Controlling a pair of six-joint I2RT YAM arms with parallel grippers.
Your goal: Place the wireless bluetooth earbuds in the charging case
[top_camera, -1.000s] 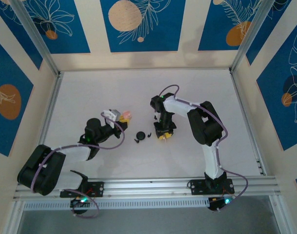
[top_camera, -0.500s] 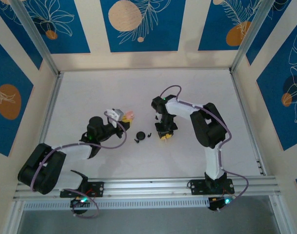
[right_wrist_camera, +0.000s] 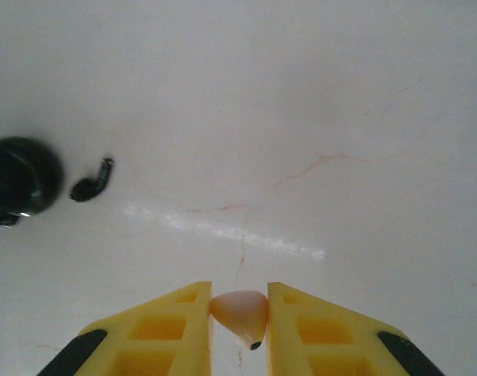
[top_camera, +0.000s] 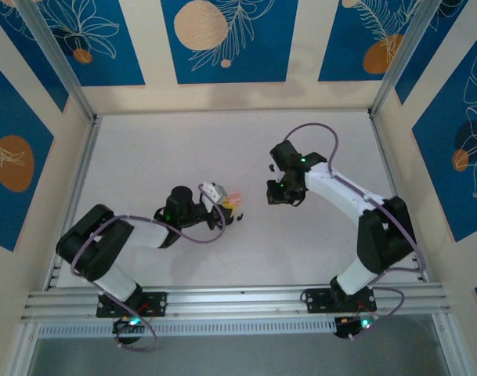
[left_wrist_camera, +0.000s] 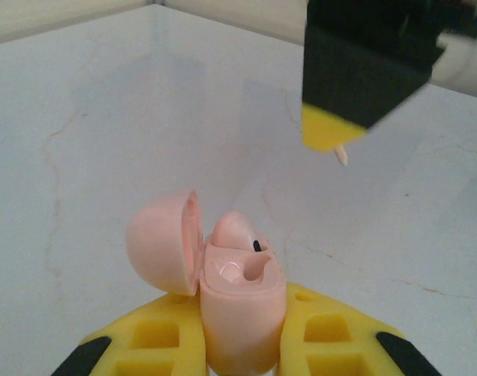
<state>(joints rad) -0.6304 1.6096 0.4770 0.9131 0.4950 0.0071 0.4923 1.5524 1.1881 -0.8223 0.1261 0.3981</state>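
My left gripper (left_wrist_camera: 242, 341) is shut on the body of the pale pink charging case (left_wrist_camera: 242, 313), held upright with its lid (left_wrist_camera: 164, 243) swung open to the left. One pink earbud (left_wrist_camera: 234, 229) sits in the case, and the socket (left_wrist_camera: 252, 270) beside it is empty. My right gripper (right_wrist_camera: 240, 313) is shut on a second pink earbud (right_wrist_camera: 240, 309), pinched between the yellow fingers (right_wrist_camera: 183, 329). In the left wrist view that gripper (left_wrist_camera: 332, 133) hangs above and to the right of the case, apart from it. In the top view the left gripper (top_camera: 225, 201) and right gripper (top_camera: 274, 193) face each other mid-table.
A shut black round case (right_wrist_camera: 23, 176) and a loose black earbud (right_wrist_camera: 93, 182) lie on the white table (right_wrist_camera: 340, 117) to the left in the right wrist view. Patterned walls and metal rails (top_camera: 238, 298) fence the table.
The left gripper has carried the pink case right toward the table's middle. The right gripper has closed on a pink earbud and lifted it away to the right and back.
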